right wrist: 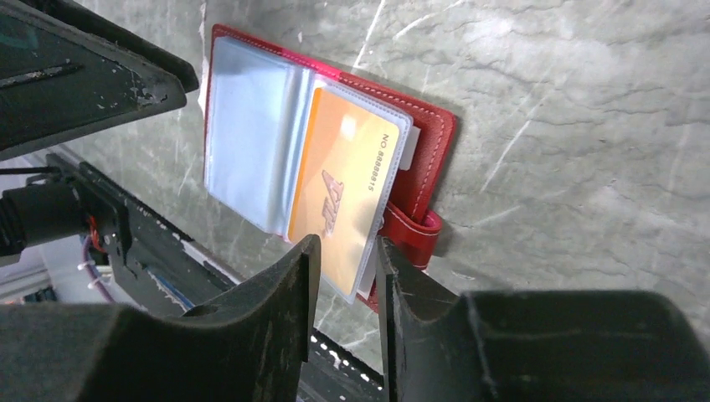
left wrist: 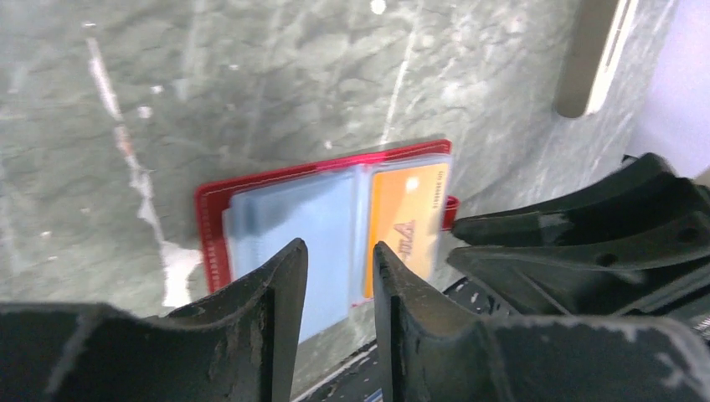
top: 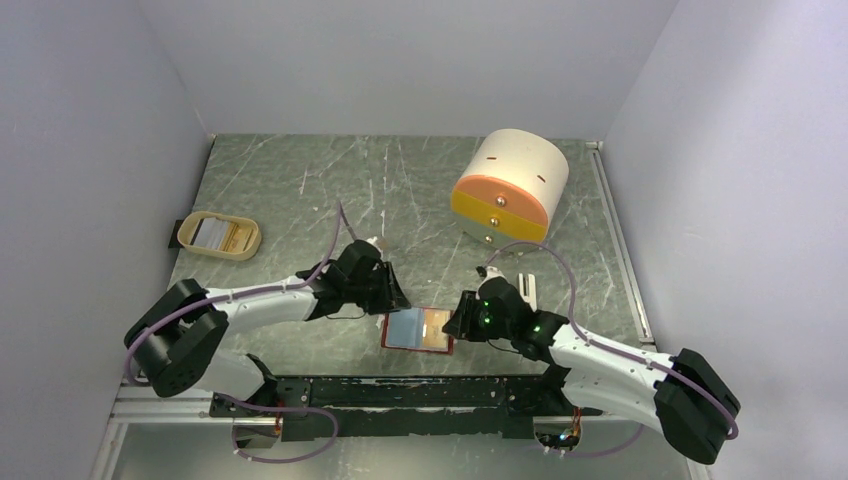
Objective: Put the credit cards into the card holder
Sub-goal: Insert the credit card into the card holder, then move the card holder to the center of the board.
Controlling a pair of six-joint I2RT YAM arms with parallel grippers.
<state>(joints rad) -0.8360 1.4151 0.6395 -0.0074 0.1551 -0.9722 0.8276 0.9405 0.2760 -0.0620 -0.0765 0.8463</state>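
Observation:
The card holder (top: 400, 328) lies open on the table near the front edge, a red wallet with pale blue pockets. An orange credit card (top: 436, 326) sits in its right-hand clear pocket. My left gripper (top: 393, 300) hovers at the wallet's far left corner, and in the left wrist view it (left wrist: 337, 247) is open with nothing between its fingers, over the holder (left wrist: 251, 180) and orange card (left wrist: 406, 218). My right gripper (right wrist: 347, 241) is open just above the near edge of the orange card (right wrist: 343, 180), beside the snap tab of the holder (right wrist: 431, 134).
A beige oval tray (top: 248, 243) holding pale cards (top: 212, 233) stands at the left. A big cream-and-orange cylinder (top: 510, 185) lies at the back right. A small pale flat strip (top: 527, 288) lies behind the right gripper (top: 457, 324). The black base rail (top: 420, 392) runs close in front of the wallet.

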